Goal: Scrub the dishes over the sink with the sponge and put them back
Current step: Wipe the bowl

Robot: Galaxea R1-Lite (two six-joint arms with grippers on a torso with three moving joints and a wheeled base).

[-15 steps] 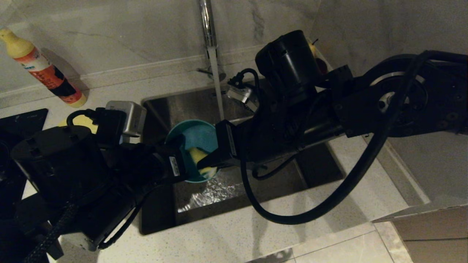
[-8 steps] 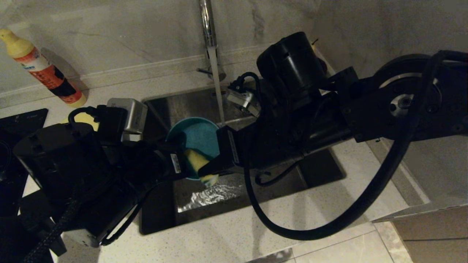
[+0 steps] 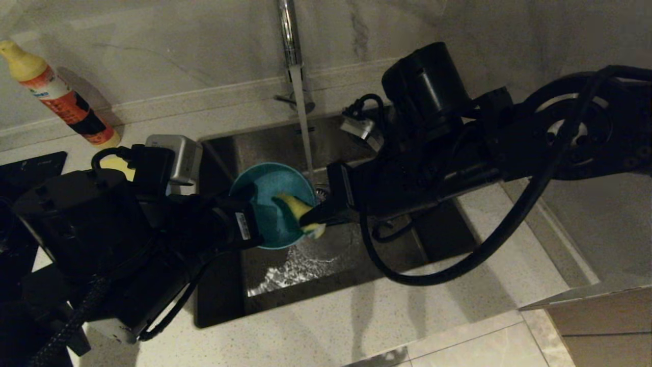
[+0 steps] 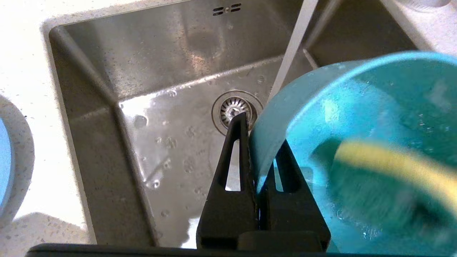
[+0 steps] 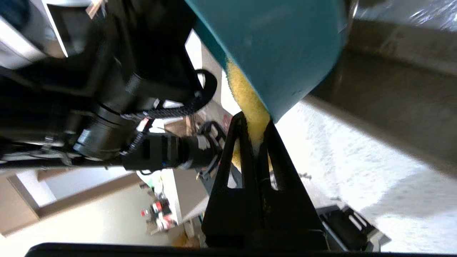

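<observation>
Over the sink the teal-blue bowl is held tilted, its inside turned toward the right arm. My left gripper is shut on the bowl's left rim; in the left wrist view the rim runs between the fingers of that gripper. My right gripper is shut on the sponge, which presses against the bowl's inside near its right edge. The right wrist view shows the yellow sponge pinched in the right gripper against the bowl. Water runs from the tap.
A detergent bottle stands at the back left on the counter. Part of a pale yellow bowl shows behind my left arm, and a light-blue plate's edge lies left of the sink. The drain strainer lies below the bowl. A black hob is at the far left.
My right gripper has dragged the sponge from the bowl's lower middle to its right edge, and the right arm has shifted right. The left gripper keeps holding the bowl in place.
</observation>
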